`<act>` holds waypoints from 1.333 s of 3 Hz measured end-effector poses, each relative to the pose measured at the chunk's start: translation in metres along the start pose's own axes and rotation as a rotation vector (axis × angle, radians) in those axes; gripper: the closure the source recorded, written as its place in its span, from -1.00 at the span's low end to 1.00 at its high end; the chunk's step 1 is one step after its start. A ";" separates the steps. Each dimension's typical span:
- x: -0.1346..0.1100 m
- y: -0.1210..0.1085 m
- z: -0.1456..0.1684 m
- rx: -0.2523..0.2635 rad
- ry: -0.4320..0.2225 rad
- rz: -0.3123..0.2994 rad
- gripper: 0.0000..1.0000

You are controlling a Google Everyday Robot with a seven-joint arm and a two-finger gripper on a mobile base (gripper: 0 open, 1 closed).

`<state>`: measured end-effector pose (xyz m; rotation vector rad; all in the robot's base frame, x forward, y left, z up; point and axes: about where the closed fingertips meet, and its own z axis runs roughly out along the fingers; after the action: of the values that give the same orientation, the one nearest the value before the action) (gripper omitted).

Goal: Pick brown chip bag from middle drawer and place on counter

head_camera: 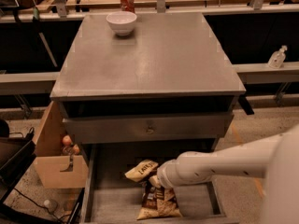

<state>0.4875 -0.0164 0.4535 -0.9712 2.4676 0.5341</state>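
Observation:
The brown chip bag (158,202) is held in my gripper, being lifted off the floor of the open middle drawer (114,204), near its front. My gripper (160,181) is down inside the drawer at the end of the white arm, right at the bag's upper end and mostly hidden behind the wrist. The bag's yellow top is just behind and left of the gripper. The grey counter (154,59) is the cabinet top above.
A white bowl (121,22) and a red can (127,1) stand at the counter's far left. A closed drawer front with a knob (149,129) overhangs the open drawer. A cardboard box (58,164) stands on the floor to the left of the cabinet.

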 end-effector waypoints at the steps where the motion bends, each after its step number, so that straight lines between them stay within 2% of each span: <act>1: 0.017 0.013 -0.070 0.070 -0.009 0.021 1.00; 2: 0.019 0.015 -0.126 0.156 -0.036 0.097 1.00; 3: 0.014 0.003 -0.180 0.255 -0.061 0.169 1.00; 4: -0.022 -0.015 -0.243 0.348 -0.127 0.166 1.00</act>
<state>0.4514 -0.1349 0.6638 -0.5809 2.4290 0.1970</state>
